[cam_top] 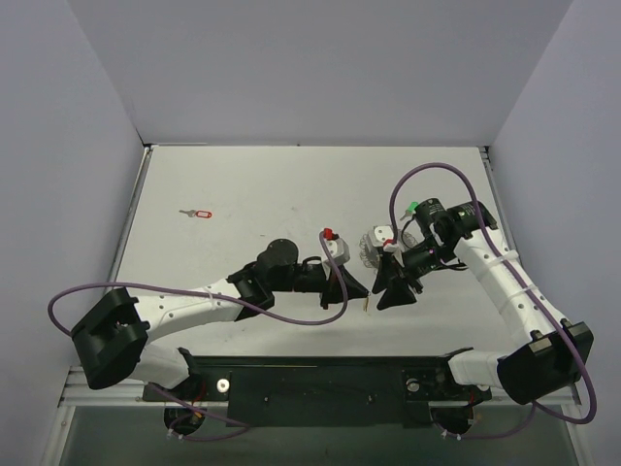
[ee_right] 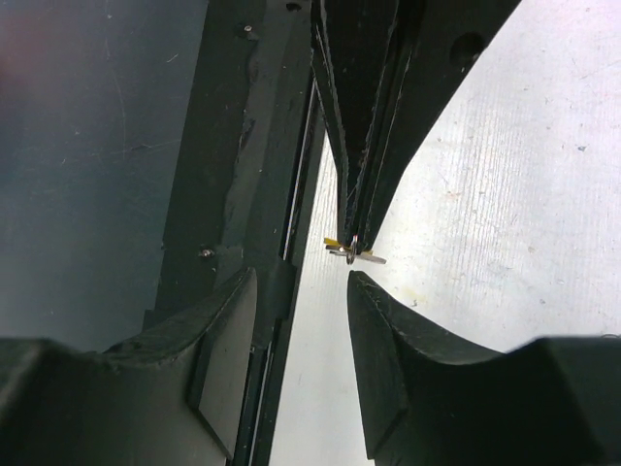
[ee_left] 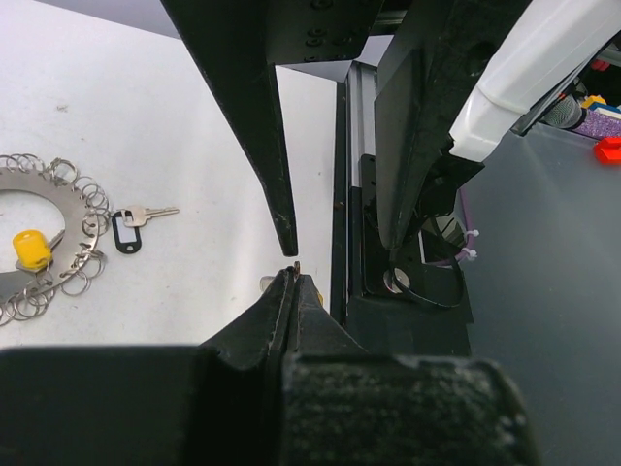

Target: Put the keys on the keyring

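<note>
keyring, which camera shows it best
Left wrist view: the keyring lies at the picture's left edge, close enough to show its flat silver band and the small loops along its rim, though part of it is cut off. The top view shows it only as a small pale blur. The right wrist view does not show the hoop.

The left gripper (ee_left: 294, 282) is pinched tight just under the right gripper (ee_left: 336, 241), its fingers parted; off left on the table (ee_left: 194, 126) lies the keyring (ee_left: 44, 182) with a yellow-headed key (ee_left: 31, 249), a silvery key (ee_left: 131, 229) with a black-framed tag just beside

L end effector (ee_right: 355, 228) + key (ee_right: 363, 256) block R end effector (ee_right: 301, 282) ahead.
</note>
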Tool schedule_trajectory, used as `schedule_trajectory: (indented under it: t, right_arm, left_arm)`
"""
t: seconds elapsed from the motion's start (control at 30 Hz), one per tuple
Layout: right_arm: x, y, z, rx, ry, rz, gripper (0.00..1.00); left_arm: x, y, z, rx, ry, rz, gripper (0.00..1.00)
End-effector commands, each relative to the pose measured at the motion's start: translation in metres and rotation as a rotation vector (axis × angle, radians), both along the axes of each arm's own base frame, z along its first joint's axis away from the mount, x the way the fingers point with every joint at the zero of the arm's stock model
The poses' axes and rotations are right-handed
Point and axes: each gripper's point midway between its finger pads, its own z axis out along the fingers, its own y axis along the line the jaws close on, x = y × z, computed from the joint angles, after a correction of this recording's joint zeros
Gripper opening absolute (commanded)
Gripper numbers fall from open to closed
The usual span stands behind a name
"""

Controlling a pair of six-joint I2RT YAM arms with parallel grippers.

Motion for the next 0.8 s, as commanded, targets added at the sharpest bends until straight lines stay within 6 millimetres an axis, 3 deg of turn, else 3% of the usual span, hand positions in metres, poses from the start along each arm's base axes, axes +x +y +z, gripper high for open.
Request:
schedule_trajectory:
  t: [0.0,0.37,0.57,0.77]
  right_arm:
    - [0.0001,0.0058,0.0088,0.012,0.009,-0.006,0.38]
    - [0.0036,0.0086,0.0041,-0.001,0.017,-0.019,0.36]
    - [0.0044,0.0105,0.0038,-0.01,0.018,-0.02,0.23]
    - [0.0053,0.01,0.0016,-0.025,0.012,-0.026,0.03]
  left_arm:
    - [-0.0003,-0.0077,0.0224,-0.074,-0.023,-0.008,0.0]
    - [-0.0005,-0.0087,0.0237,-0.082,-0.015,-0.009,0.0]
    - [0.0007,-0.0084,0.0217,-0.075,-0.012,-0.001,0.0]
    - [0.0013,-0.0088,0.0205,-0.071,-0.005,0.002,0.0]
